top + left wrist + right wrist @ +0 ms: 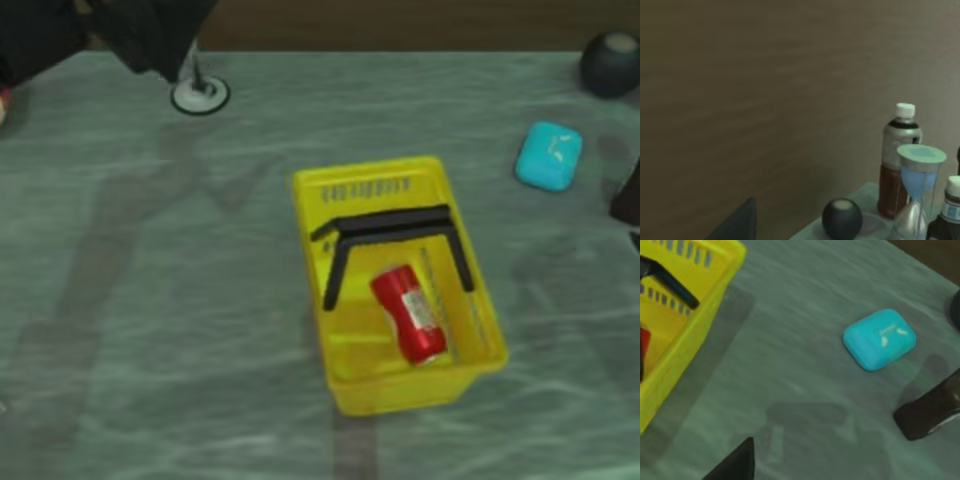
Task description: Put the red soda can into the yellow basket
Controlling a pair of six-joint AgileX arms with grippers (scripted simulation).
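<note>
Jaws: only one finger of each gripper shows, in its own wrist view, so I cannot tell whether either pair is spread or pressed together.
Left arm (120, 30): parked at the far left corner.
Right arm (628, 200): only a dark sliver at the right edge.
Red soda can (408, 313): lying on its side on the floor of the yellow basket (340, 190), under the black handle (390, 225); by my judgement the task is done.
Handling: likely light, stiff, smooth and prone to roll; best pinched across the middle of its body.
Surroundings: teal case (548, 155) right of the basket, dark ball (610, 62) far right, white ring (200, 95) far left; none obstruct.
</note>
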